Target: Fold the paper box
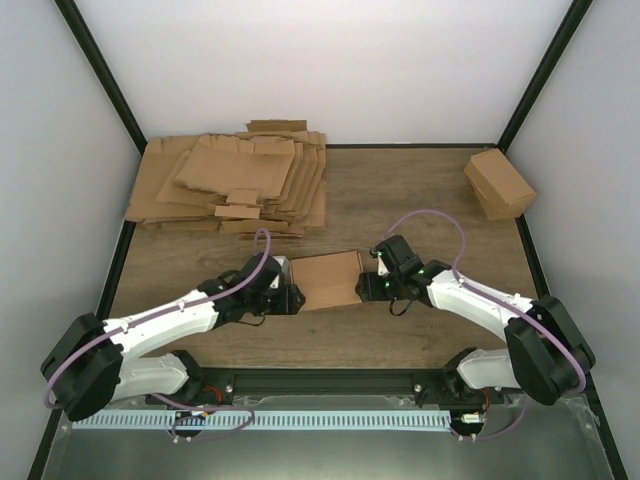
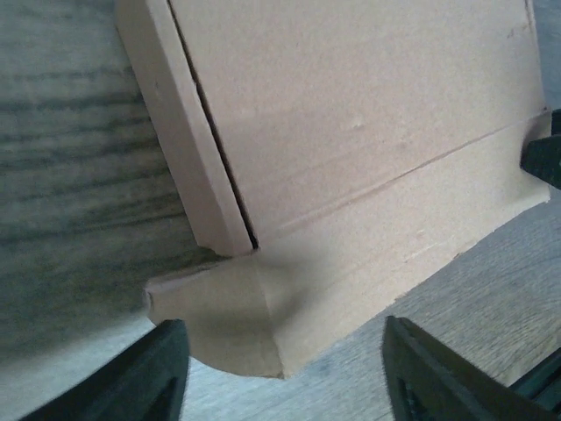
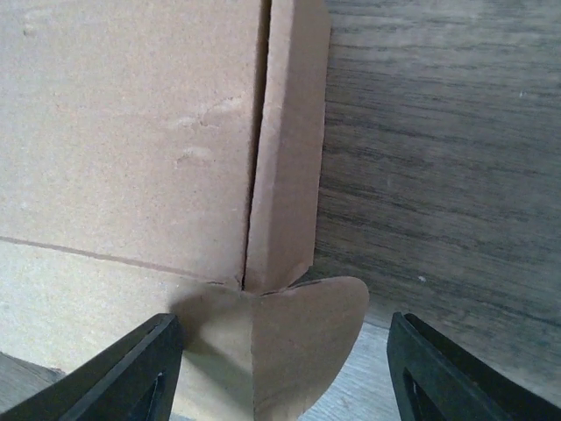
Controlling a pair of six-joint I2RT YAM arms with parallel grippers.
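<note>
Spreading apart at the bottom of its own wrist view, the left gripper (image 2: 280,386) shows two dark fingers (image 2: 158,373) with a wide gap between them. A rounded corner tab (image 2: 223,320) of the paper box (image 2: 368,132) lies in that gap, and the jaws are not closed on it. Just beyond the tab a narrow side flap (image 2: 180,149) runs along the edge of the broad top panel, parted from it by a dark slit. A crease crosses the panel at a slant.

The right gripper (image 3: 285,386) is likewise parted, its fingertips (image 3: 131,373) low in the right wrist view on either side of another rounded tab (image 3: 307,338). It clamps nothing. Above that tab a narrow flap (image 3: 285,149) lies along the panel's right edge, with bare wood grain to its right.

Only the wrist views show these tabs, slits and creases. The top view shows the box as a plain brown rectangle. What the top view adds is the layout. The box sits on the wooden table (image 1: 420,210) at its middle, toward the near side, directly between the two grippers, the left one at its left end and the right one at its right end. At the far left lies a thick pile of flat brown sheets (image 1: 235,185), and at the far right stands a folded brown cuboid (image 1: 498,183). Both are well apart from the box.
</note>
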